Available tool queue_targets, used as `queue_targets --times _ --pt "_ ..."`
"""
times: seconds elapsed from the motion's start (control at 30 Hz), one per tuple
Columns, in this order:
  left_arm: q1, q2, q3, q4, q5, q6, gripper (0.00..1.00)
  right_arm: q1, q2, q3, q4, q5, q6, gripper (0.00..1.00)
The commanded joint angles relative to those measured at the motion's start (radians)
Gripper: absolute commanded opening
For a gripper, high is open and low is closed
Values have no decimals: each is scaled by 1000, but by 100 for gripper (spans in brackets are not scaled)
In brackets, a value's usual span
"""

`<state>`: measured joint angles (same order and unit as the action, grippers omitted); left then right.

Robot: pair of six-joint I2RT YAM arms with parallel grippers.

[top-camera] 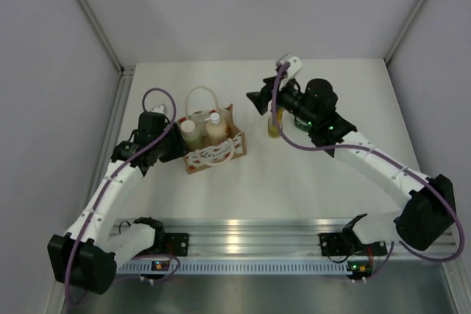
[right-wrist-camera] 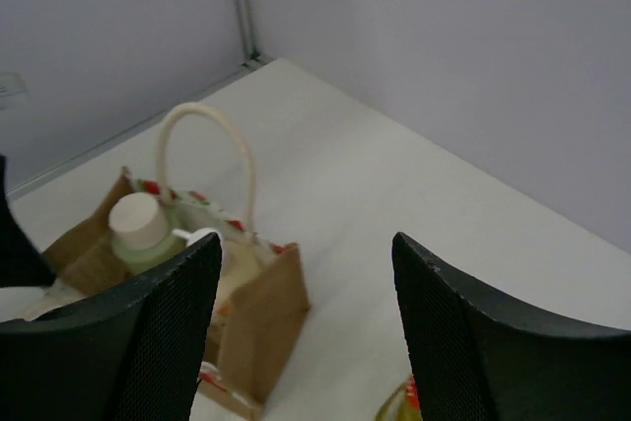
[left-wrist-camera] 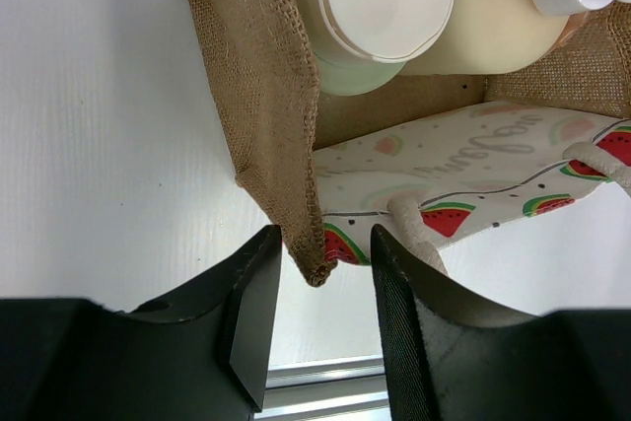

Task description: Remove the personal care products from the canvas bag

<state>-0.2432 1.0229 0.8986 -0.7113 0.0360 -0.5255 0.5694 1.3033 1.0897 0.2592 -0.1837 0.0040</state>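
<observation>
left end effector [left-wrist-camera: 320, 293] pinches canvas bag [left-wrist-camera: 266, 96]

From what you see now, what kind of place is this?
Probably a robot test booth, not a home: plain grey walls, a bare white table, and two arms bolted to a metal rail.

Canvas bag [left-wrist-camera: 258, 76]: tan woven burlap sides; front panel white w/ red-green watermelon slices, small dots, grey script; looped handle [right-wrist-camera: 205, 150] cream. Inside bag: cylinder [left-wrist-camera: 375, 17] pale green-grey w/ white cap; pump bottle [left-wrist-camera: 488, 17] beside it cream, pump head white. Right of bag on table [top-camera: 309, 182], which is white: yellow bottle [top-camera: 274, 127], red bit near its top in right wrist view; something dark green [top-camera: 301, 121] just beside it, mostly hidden. Gripper fingers [left-wrist-camera: 251, 303] black, pads w/ fine mesh texture; arms white w/ black joints, purple cables; walls around bag pale grey-lilac.
</observation>
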Motion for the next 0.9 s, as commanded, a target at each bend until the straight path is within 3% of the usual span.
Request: queue_targets --times 0.0,0.2,0.33,0.53,0.87 --pt "-5 -20 -7 6 -2 -1 47 101 59 76 -68 -54 11 68" --pt "-8 -23 -10 6 -2 1 48 155 172 96 15 -200 -105 70" --pt "-13 -24 -9 6 -2 -1 48 155 305 217 -96 -322 -224 70" --pt "-15 -26 -10 6 -5 1 48 147 470 421 -290 -364 -346 70" --pt "-15 -12 -7 6 1 4 49 136 585 498 -330 -525 -409 65"
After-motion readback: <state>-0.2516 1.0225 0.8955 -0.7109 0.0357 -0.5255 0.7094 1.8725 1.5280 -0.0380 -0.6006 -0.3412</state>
